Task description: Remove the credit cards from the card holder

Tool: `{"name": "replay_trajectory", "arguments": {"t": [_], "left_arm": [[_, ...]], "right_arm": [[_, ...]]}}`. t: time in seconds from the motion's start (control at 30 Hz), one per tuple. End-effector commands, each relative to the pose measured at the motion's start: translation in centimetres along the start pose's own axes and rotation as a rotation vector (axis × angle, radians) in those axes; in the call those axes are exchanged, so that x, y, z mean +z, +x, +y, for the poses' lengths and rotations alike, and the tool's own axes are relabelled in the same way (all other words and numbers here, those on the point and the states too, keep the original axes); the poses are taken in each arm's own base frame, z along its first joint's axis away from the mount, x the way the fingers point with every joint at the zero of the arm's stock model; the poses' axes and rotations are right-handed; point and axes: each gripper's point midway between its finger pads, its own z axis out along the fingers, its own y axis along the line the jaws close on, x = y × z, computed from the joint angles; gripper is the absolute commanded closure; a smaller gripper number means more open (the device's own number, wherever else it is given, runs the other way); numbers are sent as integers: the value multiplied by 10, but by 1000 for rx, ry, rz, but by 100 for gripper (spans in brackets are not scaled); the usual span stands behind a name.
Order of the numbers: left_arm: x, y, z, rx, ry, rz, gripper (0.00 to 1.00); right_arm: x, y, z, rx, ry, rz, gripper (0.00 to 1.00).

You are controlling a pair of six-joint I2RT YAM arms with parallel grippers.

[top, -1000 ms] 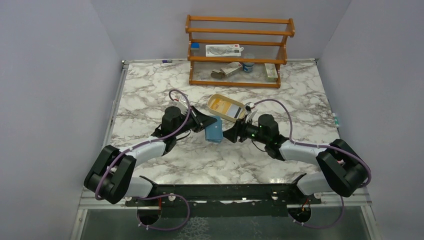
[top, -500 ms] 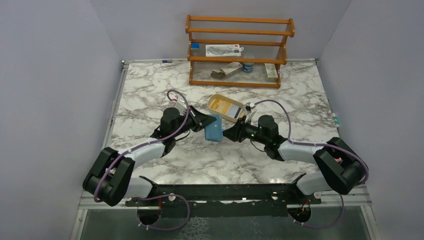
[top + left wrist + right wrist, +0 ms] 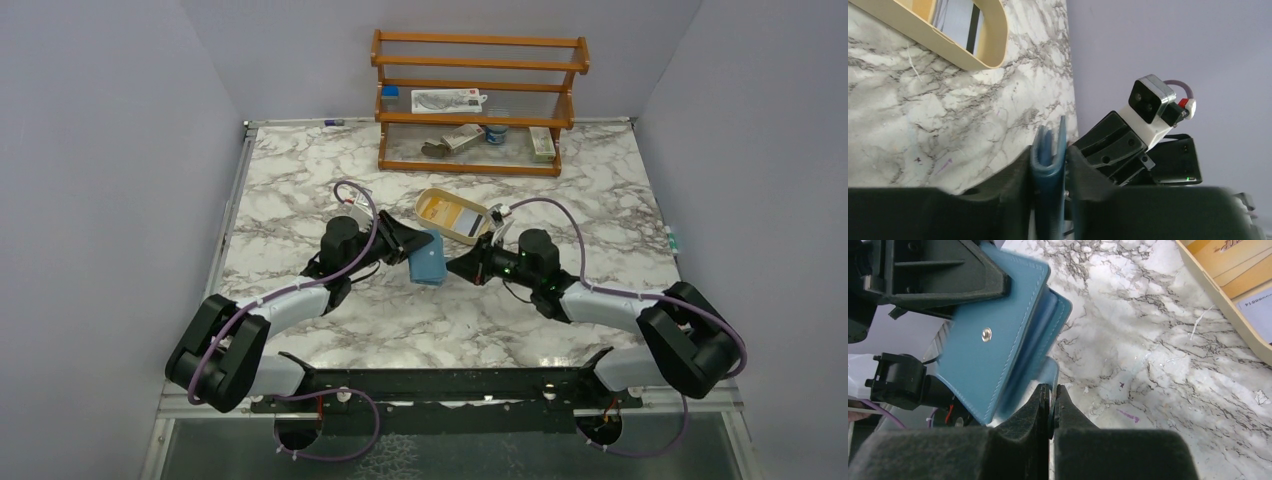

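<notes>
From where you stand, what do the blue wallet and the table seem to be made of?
The card holder looks like smooth teal leather or an imitation: stitched edges, a metal snap, matte sheen. The table shows a white, grey-veined marble pattern; whether stone or printed laminate, I cannot tell.

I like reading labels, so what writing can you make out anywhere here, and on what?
pale card in the tray: a row of digits, too blurred to read.
shelf packages: print too small to read.
card holder: no writing showing.
</notes>
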Motion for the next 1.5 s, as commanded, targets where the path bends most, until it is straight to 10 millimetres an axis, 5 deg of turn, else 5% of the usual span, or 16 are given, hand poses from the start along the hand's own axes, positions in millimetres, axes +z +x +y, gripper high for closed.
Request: {"name": "replay_trajectory", "arguments": {"t": [0.0,0.07,0.2,0.7,1.0,1.27,1.47], "left_arm": [[-1,-1,-7,15,39,-2,47],[-1,1,-4,11,34,9,16],[0,5,-1,17,32,28,3],[3,33,35,-11,-53,106,1],[5,54,35,-30,-59,158,3],[15,74,27,-68,-53,229,6],[20,74,23,-79,-50,228,7]], "right_arm": [[-5,-26,8,-107,23,-28,99],[-8,-32,8,-147,45,-25,99],[-17,-34,6,-207,81,-1,99],[-37,21,-22,-136,151,92,99],[-38,-2,-18,-179,188,66,99],[-41,-21,12,-303,73,80,99],[-51,-55,8,-374,192,34,99]]}}
